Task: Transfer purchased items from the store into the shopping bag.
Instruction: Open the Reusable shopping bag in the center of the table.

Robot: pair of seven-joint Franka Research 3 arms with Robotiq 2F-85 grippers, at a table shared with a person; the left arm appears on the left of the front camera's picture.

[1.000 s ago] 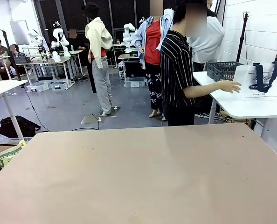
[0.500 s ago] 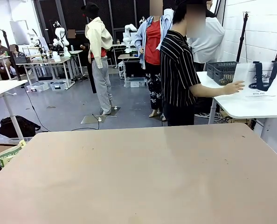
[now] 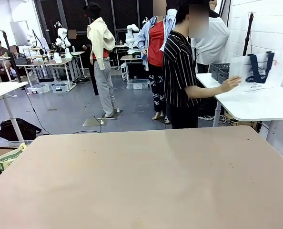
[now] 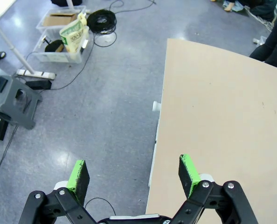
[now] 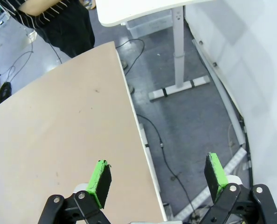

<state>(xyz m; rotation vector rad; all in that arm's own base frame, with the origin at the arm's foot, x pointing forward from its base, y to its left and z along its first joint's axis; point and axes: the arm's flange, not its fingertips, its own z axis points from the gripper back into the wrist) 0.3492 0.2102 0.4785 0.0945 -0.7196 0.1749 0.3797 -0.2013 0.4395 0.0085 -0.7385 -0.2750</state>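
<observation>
The shopping bag (image 3: 256, 70), translucent white with navy handles, is held up above a white side table (image 3: 256, 107) at the far right by a person's hand (image 3: 231, 84). The person wears a striped shirt (image 3: 178, 71). The store, a dark grey lattice basket (image 3: 219, 71), stands on that side table behind the person's arm. The purchased items are out of view. My left gripper (image 4: 133, 170) hangs open over the left edge of the tan table (image 4: 222, 116), nothing between its pads. My right gripper (image 5: 158, 175) hangs open over the tan table's right edge (image 5: 129, 102), also holding nothing.
The tan table (image 3: 141, 181) fills the front view's foreground. On the floor to the left are a grey step stool (image 4: 12, 100), clear bins (image 4: 64, 35) and cables. To the right stand the side table's leg (image 5: 178, 51) and a white wall (image 5: 250, 70).
The person's hand has reached the shopping bag and lifted it off the white side table, tilting it up and toward them. Both grippers stay still and open.
</observation>
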